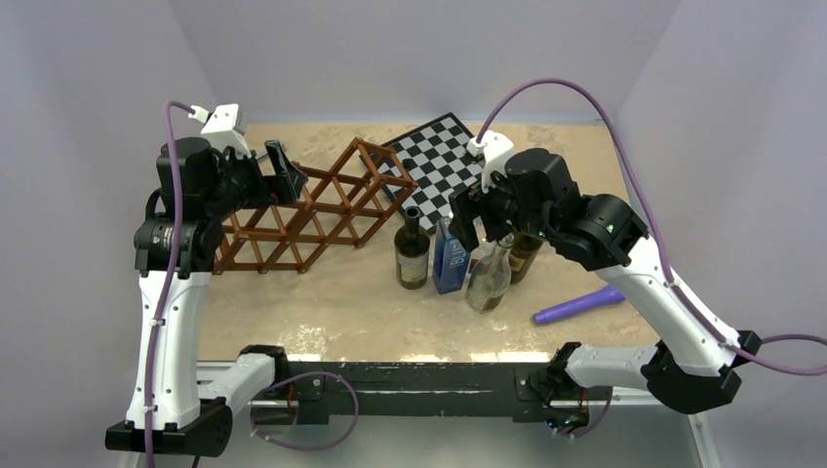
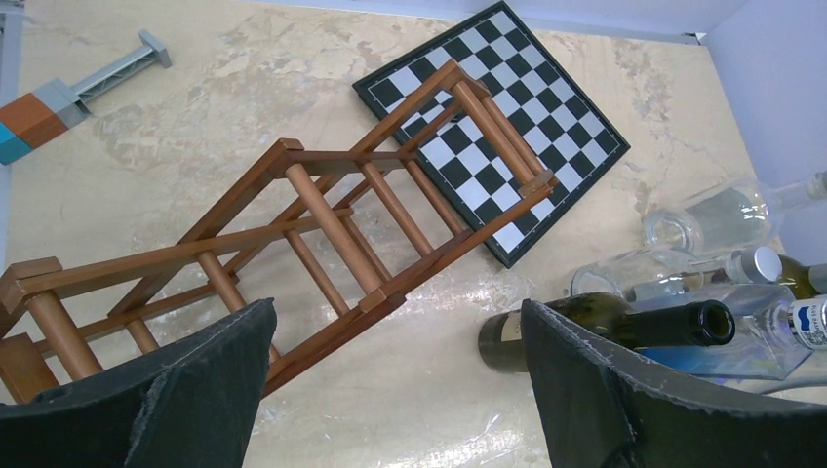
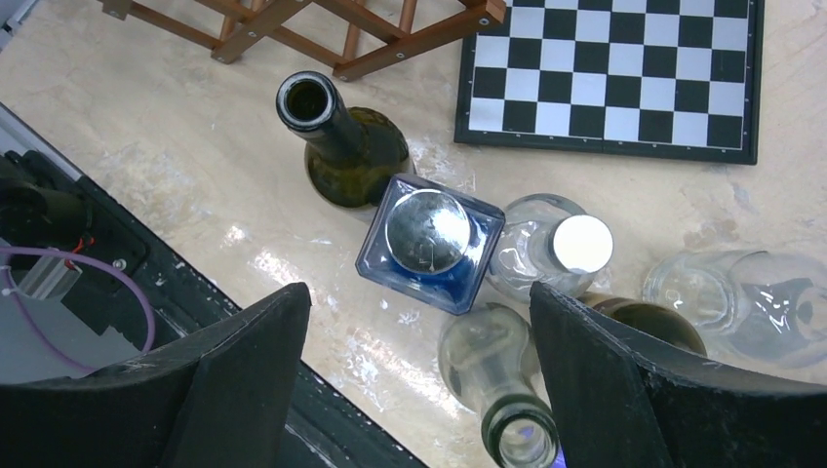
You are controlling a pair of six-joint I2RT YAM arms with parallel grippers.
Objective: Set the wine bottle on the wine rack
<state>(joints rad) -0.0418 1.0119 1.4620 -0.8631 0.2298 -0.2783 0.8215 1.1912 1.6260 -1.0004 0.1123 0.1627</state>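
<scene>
The reddish-brown lattice wine rack [image 1: 302,210] lies at the table's left, also in the left wrist view [image 2: 332,234] and at the top edge of the right wrist view [image 3: 322,19]. A dark green wine bottle [image 1: 412,249] stands open-necked just right of the rack [image 3: 341,141] [image 2: 585,327]. My left gripper [image 1: 283,171] is open and empty above the rack's near end [image 2: 395,322]. My right gripper [image 1: 483,219] is open and empty, hovering over the bottle cluster [image 3: 419,292]. A clear open-necked bottle [image 3: 502,390] stands below it, close to the right finger.
A blue square bottle [image 3: 429,244], a clear capped bottle [image 3: 561,249], a brownish bottle [image 1: 527,255] and another clear bottle [image 3: 741,302] crowd beside the wine bottle. A checkerboard [image 1: 439,161] lies behind, under the rack's far end. A purple object [image 1: 580,304] lies at the right.
</scene>
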